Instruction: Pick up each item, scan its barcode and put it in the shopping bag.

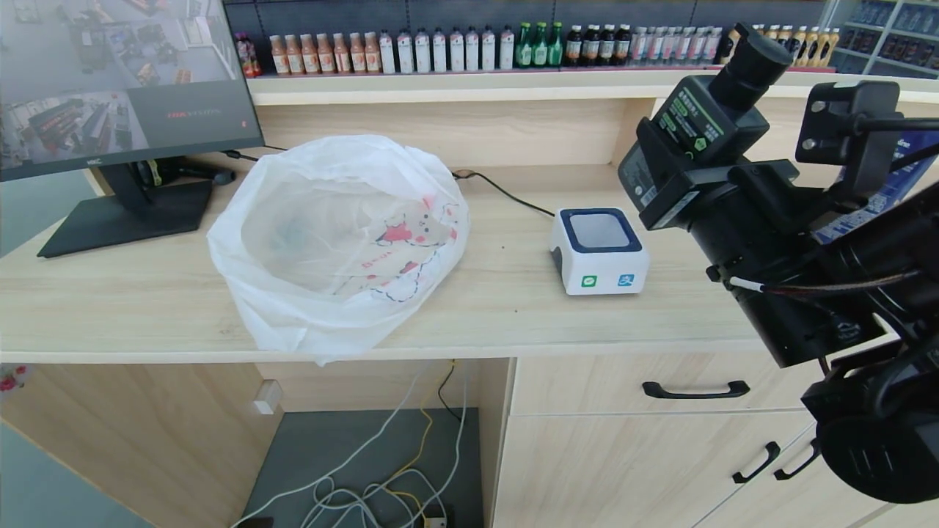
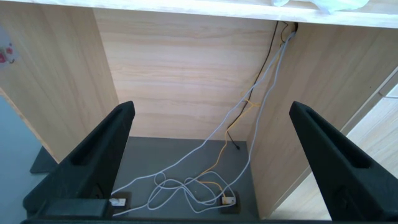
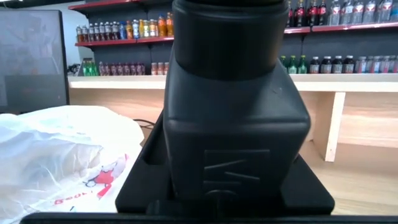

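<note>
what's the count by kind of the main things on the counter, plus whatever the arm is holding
white plastic shopping bag: 1
white box-shaped barcode scanner: 1
black flat monitor: 1
black square bottle in the right gripper: 1
total: 4

Inside the shopping bag (image 1: 337, 242) only faint shapes show through the plastic, the monitor (image 1: 110, 73) at its 10 o'clock runs off the edge — and the black bottle (image 3: 236, 106) hides much of the bench (image 3: 367, 180).

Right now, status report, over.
Left pincer open, below counter edge. Right pincer shut on bottle, raised right of scanner. Bag open. Nothing blocking.
</note>
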`<state>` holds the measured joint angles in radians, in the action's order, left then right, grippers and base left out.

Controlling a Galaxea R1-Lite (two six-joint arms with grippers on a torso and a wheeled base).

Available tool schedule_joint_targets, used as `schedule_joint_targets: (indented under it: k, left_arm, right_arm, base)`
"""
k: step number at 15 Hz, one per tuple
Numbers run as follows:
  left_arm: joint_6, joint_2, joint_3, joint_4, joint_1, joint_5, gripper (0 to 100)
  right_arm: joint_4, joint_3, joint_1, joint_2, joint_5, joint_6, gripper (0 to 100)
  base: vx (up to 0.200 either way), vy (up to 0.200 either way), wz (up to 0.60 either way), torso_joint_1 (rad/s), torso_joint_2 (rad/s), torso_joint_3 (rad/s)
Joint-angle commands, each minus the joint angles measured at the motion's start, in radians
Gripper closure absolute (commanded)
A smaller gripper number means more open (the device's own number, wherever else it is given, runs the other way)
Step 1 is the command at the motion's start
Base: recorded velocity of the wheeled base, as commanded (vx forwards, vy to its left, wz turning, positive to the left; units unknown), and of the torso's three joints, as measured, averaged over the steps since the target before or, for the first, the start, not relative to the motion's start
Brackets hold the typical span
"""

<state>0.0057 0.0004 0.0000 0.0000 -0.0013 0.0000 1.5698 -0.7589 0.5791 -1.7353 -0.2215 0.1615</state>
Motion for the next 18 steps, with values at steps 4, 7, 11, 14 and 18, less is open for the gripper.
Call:
schedule_joint_targets:
  k: [4,7,11,14,18]
  left_arm:
    - [-0.001,0.0,0.0,0.0,0.0,0.0,0]
    - [-0.004,0.0,0.0,0.0,0.001,0.0,0]
    - [-0.004,0.0,0.0,0.0,0.001,0.0,0]
    - [-0.004,0.0,0.0,0.0,0.0,0.0,0]
    - [-0.001,0.0,0.0,0.0,0.0,0.0,0]
  right_arm:
    - [0.001,0.001,-0.005,0.011,-0.001,0.004,100]
    - [0.001,0.004,-0.005,0.019,-0.001,0.004,100]
    - [0.001,0.009,-0.005,0.022,-0.001,0.003,100]
    - [0.001,0.012,-0.005,0.028,-0.001,0.003,100]
    - [0.001,0.013,-0.005,0.028,-0.001,0.003,100]
  base:
    - [0.0,0.15,0.0,0.003,0.0,0.002]
    - [0.0,0.2,0.0,0.001,0.0,-0.005]
    - [0.0,0.2,0.0,0.005,0.0,0.004]
    - [0.0,0.2,0.0,0.001,0.0,-0.006]
    - [0.0,0.2,0.0,0.001,0.0,0.0]
